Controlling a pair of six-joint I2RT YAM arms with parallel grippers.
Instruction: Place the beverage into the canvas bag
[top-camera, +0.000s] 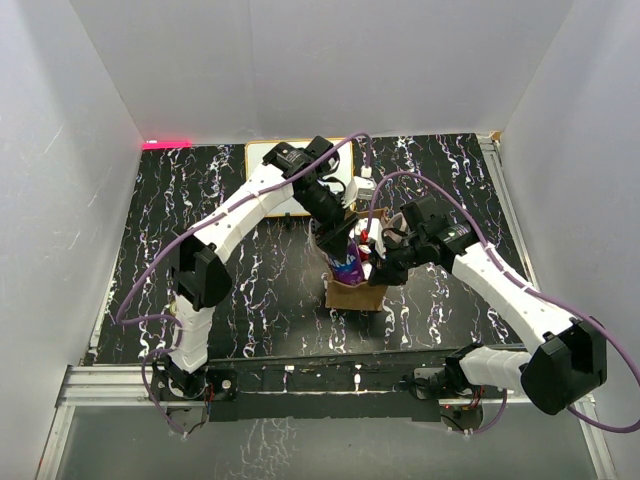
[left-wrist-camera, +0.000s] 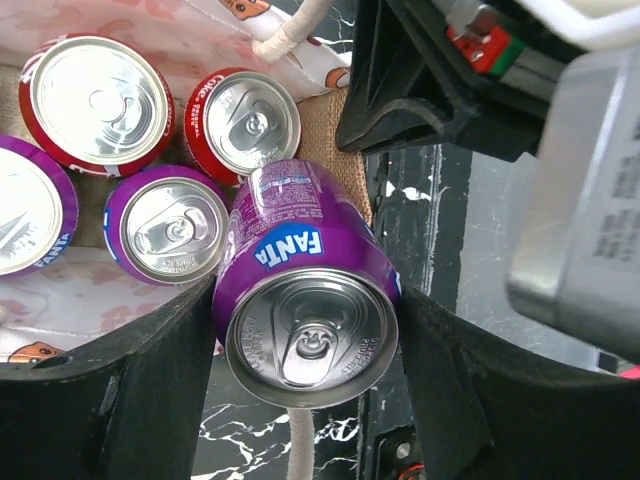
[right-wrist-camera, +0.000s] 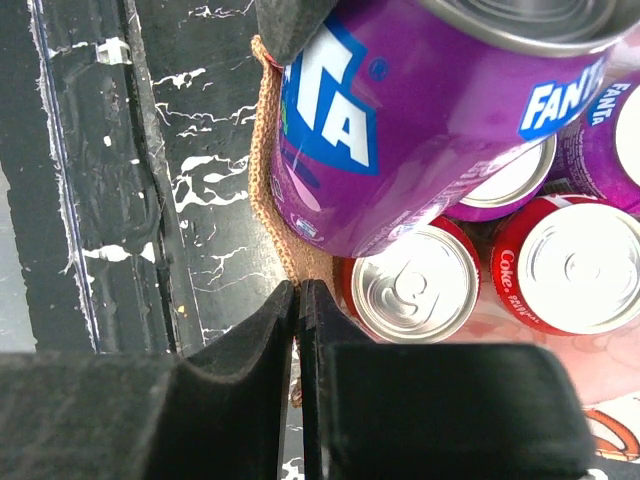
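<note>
Left wrist view has the left gripper (left-wrist-camera: 305, 372) clamped on the purple Fanta can (left-wrist-camera: 305, 300), a finger on each side. The can is tipped over the edge of the canvas bag (left-wrist-camera: 322, 130) so it can go in next to the Coke cans (left-wrist-camera: 245, 120) packed inside. Meanwhile the right gripper (right-wrist-camera: 299, 340) is pinched shut on the bag's rim (keeping the mouth open, I'd guess), and the can hangs just above those jaws, not down in the bag yet.

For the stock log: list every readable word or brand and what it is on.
"FANTA": purple can held by the left tool.
"Coke": red can inside the canvas bag.
Part of "FANTA": another purple can in the bag.
Small print on the cans: too blurred to read.
</note>
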